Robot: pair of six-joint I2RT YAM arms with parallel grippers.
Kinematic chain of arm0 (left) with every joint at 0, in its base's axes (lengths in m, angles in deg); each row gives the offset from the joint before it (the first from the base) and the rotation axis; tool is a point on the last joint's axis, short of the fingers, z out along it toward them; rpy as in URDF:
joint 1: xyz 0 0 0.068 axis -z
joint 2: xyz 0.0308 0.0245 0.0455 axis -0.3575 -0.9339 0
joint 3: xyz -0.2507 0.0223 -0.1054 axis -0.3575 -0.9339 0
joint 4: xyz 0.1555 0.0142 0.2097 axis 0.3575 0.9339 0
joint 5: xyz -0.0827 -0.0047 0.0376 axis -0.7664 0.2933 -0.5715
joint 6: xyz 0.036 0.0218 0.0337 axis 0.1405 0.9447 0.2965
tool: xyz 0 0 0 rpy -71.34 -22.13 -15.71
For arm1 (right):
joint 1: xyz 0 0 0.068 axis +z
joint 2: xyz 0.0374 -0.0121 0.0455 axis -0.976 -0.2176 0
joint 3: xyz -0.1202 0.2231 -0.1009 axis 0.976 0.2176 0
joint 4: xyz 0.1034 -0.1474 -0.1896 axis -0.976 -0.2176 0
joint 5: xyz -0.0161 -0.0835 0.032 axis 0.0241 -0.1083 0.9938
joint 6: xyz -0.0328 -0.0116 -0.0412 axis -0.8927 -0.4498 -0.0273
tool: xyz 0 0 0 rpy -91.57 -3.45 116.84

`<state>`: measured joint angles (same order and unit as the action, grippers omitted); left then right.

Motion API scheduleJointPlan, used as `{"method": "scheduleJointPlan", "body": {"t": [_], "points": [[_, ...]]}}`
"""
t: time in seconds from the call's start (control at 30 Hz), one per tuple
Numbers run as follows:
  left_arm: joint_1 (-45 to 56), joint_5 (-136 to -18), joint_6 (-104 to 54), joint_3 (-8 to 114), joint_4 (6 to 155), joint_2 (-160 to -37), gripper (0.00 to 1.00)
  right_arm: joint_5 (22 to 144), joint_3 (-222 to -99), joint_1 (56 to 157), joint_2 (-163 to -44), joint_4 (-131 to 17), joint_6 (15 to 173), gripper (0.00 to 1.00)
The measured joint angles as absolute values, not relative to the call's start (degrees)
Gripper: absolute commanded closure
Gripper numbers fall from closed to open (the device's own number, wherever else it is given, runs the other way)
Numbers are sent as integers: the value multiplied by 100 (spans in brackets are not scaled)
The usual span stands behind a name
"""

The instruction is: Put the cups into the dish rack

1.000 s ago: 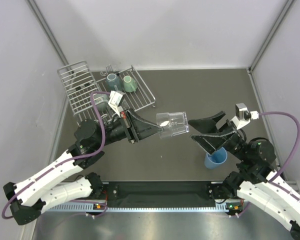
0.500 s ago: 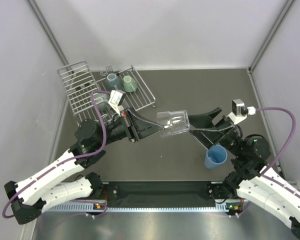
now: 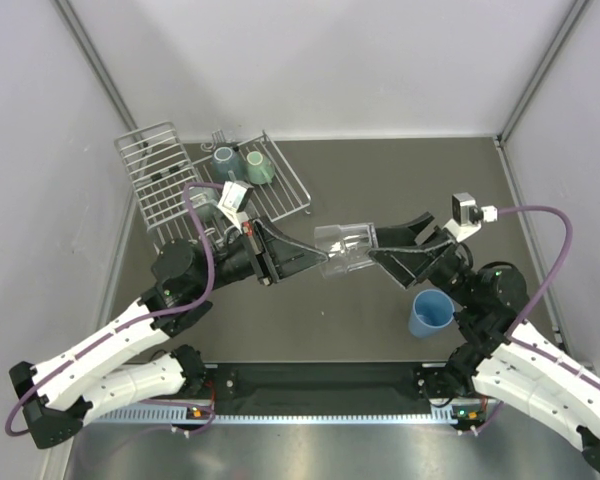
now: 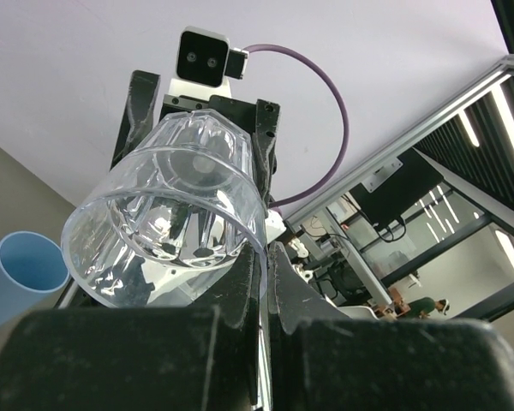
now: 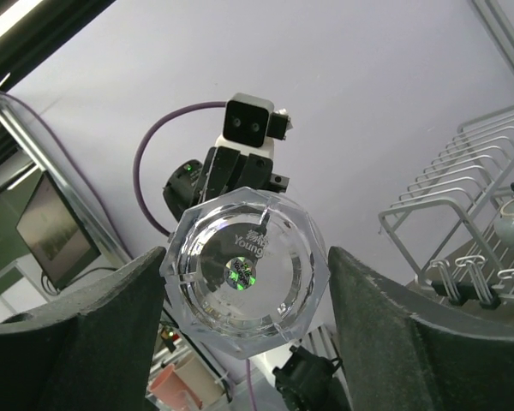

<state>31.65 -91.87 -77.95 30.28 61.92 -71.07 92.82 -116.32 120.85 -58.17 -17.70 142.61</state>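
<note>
With a grey mug (image 3: 224, 157) and a green mug (image 3: 257, 166) in the rack (image 3: 280, 196), the job is partly done: the left gripper (image 3: 318, 250), clamped on the rim of a glass (image 3: 346, 247), holds it mid-air between the spread jaws of the right gripper (image 3: 377, 247), and a tumbler (image 3: 431, 313) stands unloaded on the table (image 3: 380, 185).

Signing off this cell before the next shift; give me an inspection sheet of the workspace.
Surface: dark matte table, no spills seen.
Job's things: silver wire dish rack holds grey-teal mug and mint-green mug; clear faceted glass held sideways above table; blue plastic tumbler upright on table.
Clutter: nothing seen.
Pincers: left pincer shut on glass rim; right pincer open around its base.
Cables: purple cables loop free from both wrists.
Surroundings: white walls, aluminium corner posts.
</note>
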Motion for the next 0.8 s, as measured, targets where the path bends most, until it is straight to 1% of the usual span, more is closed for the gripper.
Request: {"method": "scheduleJointPlan", "body": {"t": [0.03, 0.1, 0.13, 0.17, 0.2, 0.27, 0.3, 0.33, 0.37, 0.53, 0.57, 0.6, 0.63, 0.67, 0.8], "points": [[3165, -9187, -7797, 3020, 6183, -7107, 100, 9280, -11632, 12089, -5821, -1750, 14254, 48], [3165, -9183, -7824, 3011, 6142, -7105, 100, 9271, -11632, 12091, -5847, -1730, 14259, 71], [3163, -9176, -7832, 3009, 6133, -7105, 100, 9269, -11634, 12091, -5873, -1687, 14265, 91], [3159, -9172, -7837, 3009, 6131, -7103, 100, 9271, -11634, 12091, -5893, -1663, 14265, 100], [3159, -9161, -7837, 3007, 6131, -7103, 96, 9271, -11634, 12089, -5924, -1623, 14278, 100], [3159, -9121, -7804, 3007, 6155, -7083, 80, 9269, -11652, 12091, -5950, -1617, 14278, 100], [3159, -9091, -7765, 3007, 6192, -7061, 65, 9276, -11671, 12091, -5972, -1632, 14280, 100], [3161, -9051, -7703, 3007, 6255, -7030, 59, 9282, -11689, 12091, -5978, -1682, 14259, 100], [3161, -9014, -7658, 3007, 6378, -6987, 55, 9293, -11700, 12094, -5987, -1726, 14237, 100], [3161, -8662, -7271, 3035, 7269, -6718, 46, 9219, -11789, 12105, -5991, -2303, 14038, 100], [3161, -8555, -7170, 3057, 7512, -6665, 33, 9190, -11818, 12105, -5991, -2419, 13983, 100], [3161, -8474, -7039, 3081, 7726, -6619, 32, 9158, -11864, 12107, -5991, -2561, 13926, 100], [3161, -8354, -6938, 3133, 8019, -6571, 25, 9123, -11907, 12107, -5994, -2664, 13876, 100], [3161, -8225, -6820, 3216, 8336, -6550, 22, 9079, -11966, 12107, -5998, -2815, 13806, 100], [3161, -7541, -6300, 3638, 9595, -6512, 20, 8860, -12388, 12109, -6144, -3403, 13483, 100]]}}
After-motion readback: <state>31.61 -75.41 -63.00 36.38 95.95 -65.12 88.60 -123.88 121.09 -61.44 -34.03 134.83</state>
